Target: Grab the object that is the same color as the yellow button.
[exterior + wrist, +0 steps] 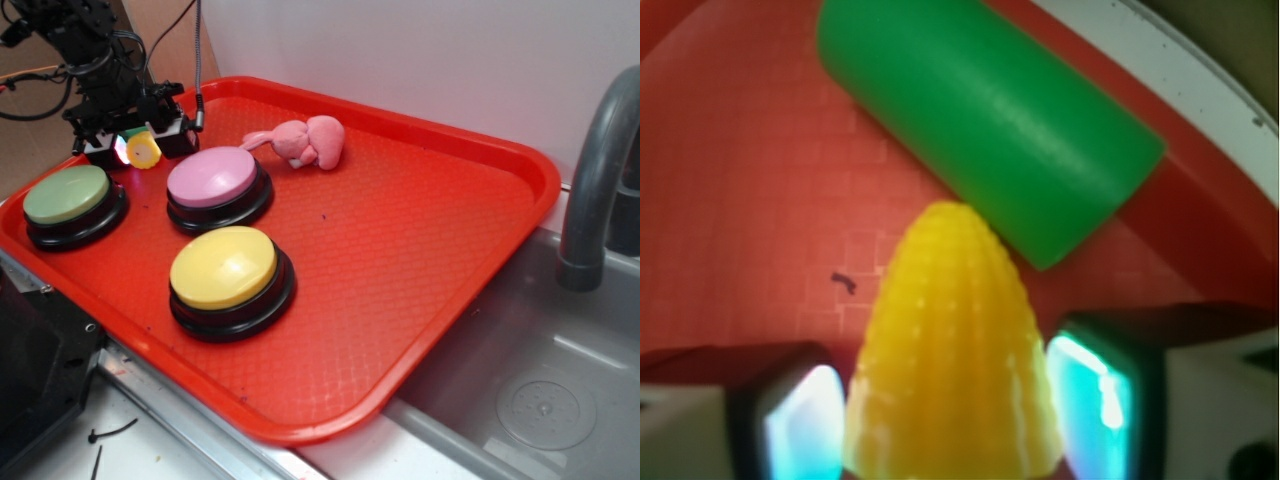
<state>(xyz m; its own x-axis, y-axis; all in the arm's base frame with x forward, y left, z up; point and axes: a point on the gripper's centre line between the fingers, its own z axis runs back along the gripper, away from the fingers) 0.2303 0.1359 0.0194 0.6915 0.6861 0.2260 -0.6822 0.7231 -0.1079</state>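
Note:
The object, a small yellow ribbed corn piece [955,350], fills the gap between my gripper's [955,425] two glowing pads, and both pads [805,420] touch its sides. In the exterior view the corn [143,150] sits at the gripper [138,150] in the tray's far left corner, low over the tray. The yellow button [224,267], a domed top on a black base, stands near the tray's front, well away from the gripper.
A green cylinder [990,120] lies just beyond the corn's tip. A pink-topped button [212,177], a green-topped button [67,193] and a pink plush bunny [305,140] share the red tray [540,190]. A sink [540,400] and faucet [600,170] are to the right.

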